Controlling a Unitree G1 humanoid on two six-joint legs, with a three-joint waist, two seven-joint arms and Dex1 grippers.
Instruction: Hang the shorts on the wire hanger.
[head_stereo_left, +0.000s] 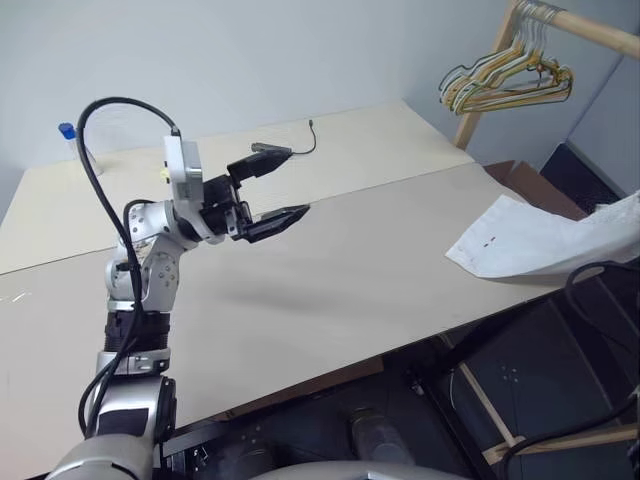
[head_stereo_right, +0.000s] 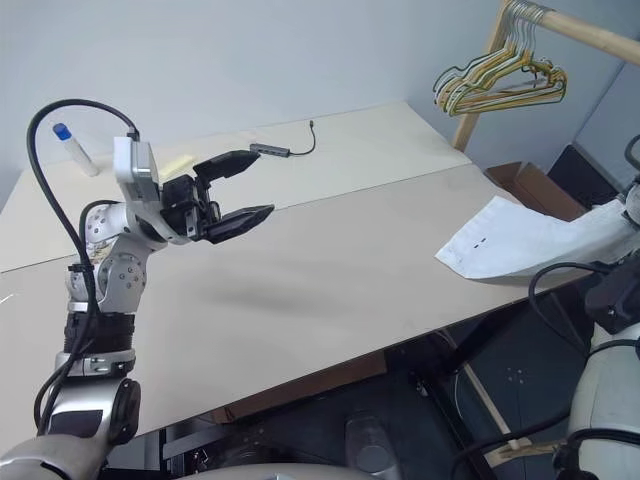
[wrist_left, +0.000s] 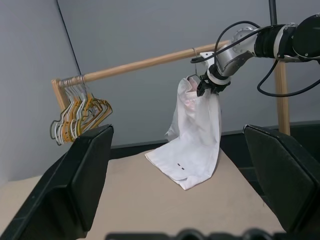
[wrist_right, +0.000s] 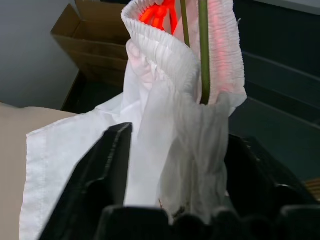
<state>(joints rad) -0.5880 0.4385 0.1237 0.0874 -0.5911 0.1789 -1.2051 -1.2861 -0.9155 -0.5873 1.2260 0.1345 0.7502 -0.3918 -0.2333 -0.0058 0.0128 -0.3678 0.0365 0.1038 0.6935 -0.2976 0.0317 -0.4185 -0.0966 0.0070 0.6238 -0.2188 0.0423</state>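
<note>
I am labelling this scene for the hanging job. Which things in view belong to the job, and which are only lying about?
Belong to the job:
- shorts, hanging, hem resting on the table
- wire hanger, inside the waistband
- right gripper, at the waistband

Only lying about:
- bunch of coloured hangers on the wooden rail
- cardboard box
- cable adapter
- small blue-capped bottle

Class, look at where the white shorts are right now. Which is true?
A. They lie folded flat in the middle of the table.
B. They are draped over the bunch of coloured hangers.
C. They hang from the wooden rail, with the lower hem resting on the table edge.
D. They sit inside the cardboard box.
C: the shorts hang below the wooden rail, their hem on the table edge.
</note>
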